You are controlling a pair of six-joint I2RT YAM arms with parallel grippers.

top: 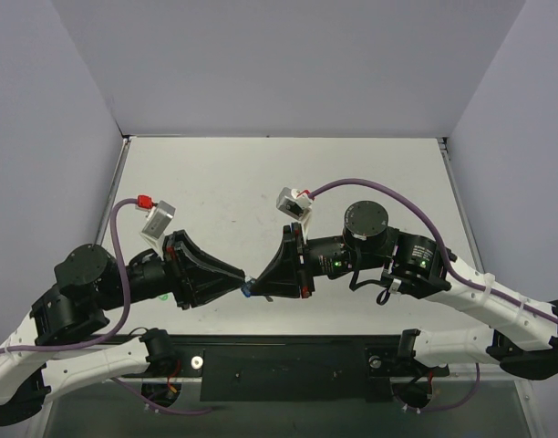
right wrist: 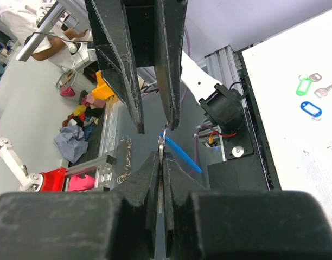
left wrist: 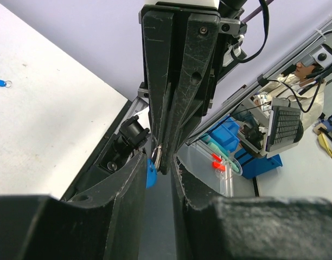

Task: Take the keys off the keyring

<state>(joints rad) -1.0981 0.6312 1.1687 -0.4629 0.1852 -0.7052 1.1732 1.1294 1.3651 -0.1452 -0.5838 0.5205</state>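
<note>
The right gripper [right wrist: 162, 157] pinches the key [right wrist: 162, 142], so the left gripper [left wrist: 159, 162], a bit open, should close on the blue-tagged keyring [left wrist: 150, 174] and pull left slowly.

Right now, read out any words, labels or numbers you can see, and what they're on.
No text can be read anywhere.
Green tag and blue tag: too small to tell whether anything is written.
Left wrist's white box, right wrist's white box: no legible marking.
</note>
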